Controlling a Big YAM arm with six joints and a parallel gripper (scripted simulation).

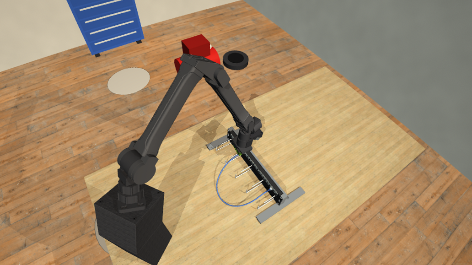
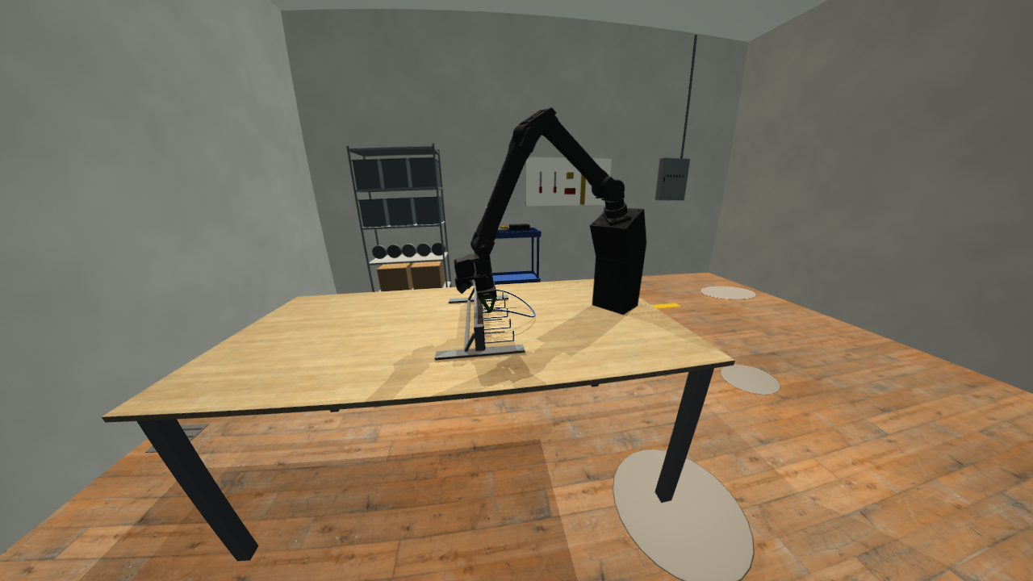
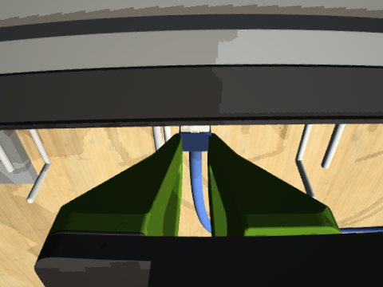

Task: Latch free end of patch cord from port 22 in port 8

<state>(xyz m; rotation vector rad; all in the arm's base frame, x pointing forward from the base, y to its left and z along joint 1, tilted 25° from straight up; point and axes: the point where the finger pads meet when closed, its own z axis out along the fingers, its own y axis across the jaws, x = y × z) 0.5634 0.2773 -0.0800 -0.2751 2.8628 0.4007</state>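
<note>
The gripper (image 1: 239, 154) (image 2: 488, 304) (image 3: 195, 139) points down at the front of the rack (image 1: 280, 205) (image 2: 478, 353) (image 3: 120, 96), towards its far-left end in the top view. Its green fingers are shut on the dark blue plug (image 3: 195, 143) of the patch cord. The plug's pale front part meets the lower edge of the panel in the wrist view; how deep it sits is hidden. The blue cord (image 1: 233, 205) (image 2: 535, 313) (image 3: 195, 167) loops out in front to its other end, in the panel near the opposite end. Port numbers and the latch cannot be read.
White cable hooks (image 1: 254, 186) (image 2: 499, 340) (image 3: 335, 145) stick out from the rack's front, on both sides of the fingers. The rack's feet stand on the wooden table (image 1: 354, 127) (image 2: 324, 353). The arm's black pedestal (image 1: 130, 220) (image 2: 617, 263) faces the rack's front.
</note>
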